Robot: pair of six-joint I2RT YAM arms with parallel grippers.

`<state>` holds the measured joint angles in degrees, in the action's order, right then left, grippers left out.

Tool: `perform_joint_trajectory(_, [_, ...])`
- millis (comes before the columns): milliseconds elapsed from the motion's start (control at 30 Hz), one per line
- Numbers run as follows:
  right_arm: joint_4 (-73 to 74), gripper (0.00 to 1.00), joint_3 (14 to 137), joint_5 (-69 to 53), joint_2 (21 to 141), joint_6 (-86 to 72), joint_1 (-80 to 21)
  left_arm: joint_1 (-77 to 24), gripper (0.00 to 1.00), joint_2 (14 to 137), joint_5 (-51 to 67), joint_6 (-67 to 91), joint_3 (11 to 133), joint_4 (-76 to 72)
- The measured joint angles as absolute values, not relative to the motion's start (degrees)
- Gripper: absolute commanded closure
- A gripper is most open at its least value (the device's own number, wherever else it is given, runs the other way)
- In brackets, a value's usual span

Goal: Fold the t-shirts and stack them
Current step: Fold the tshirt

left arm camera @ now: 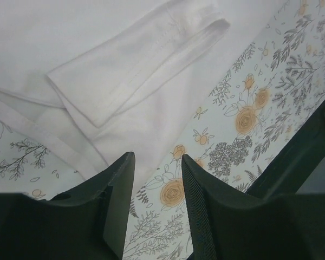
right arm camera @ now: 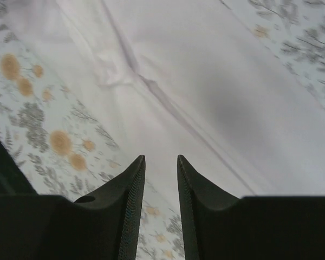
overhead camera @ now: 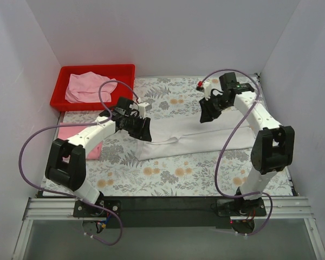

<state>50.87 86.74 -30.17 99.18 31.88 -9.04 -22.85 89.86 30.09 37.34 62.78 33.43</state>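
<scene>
2 spread pincers [left arm camera: 158, 156] [right arm camera: 161, 157] above white t-shirt [overhead camera: 190, 138]

Light in the overhead view is bright, even and diffuse, falling from above. Shadows on the floral cloth [overhead camera: 168, 179] are faint and soft-edged. The white t-shirt [overhead camera: 184, 138] is nearly washed out, its folds low in contrast. Both wrist views are dimmer. The left gripper [left arm camera: 157, 157] and right gripper [right arm camera: 161, 157] read as dark, slightly soft shapes along the bottom edge. Stitching is sharp in the left wrist view, and a blurred grey shadow lies right of centre in the right one.
</scene>
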Motion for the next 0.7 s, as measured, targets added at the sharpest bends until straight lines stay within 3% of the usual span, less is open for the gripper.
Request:
perform_joint_trajectory(300, [42.09,0.57,85.17,-38.17,109.14,12.4,-21.98,-22.85,0.57,96.31,30.41,44.62,62.67,29.87])
perform_joint_trajectory(700, [36.14,0.52,80.9,-39.03,110.76,3.36,-26.0,-22.83,0.56,101.27,27.7,47.86,62.61,27.79])
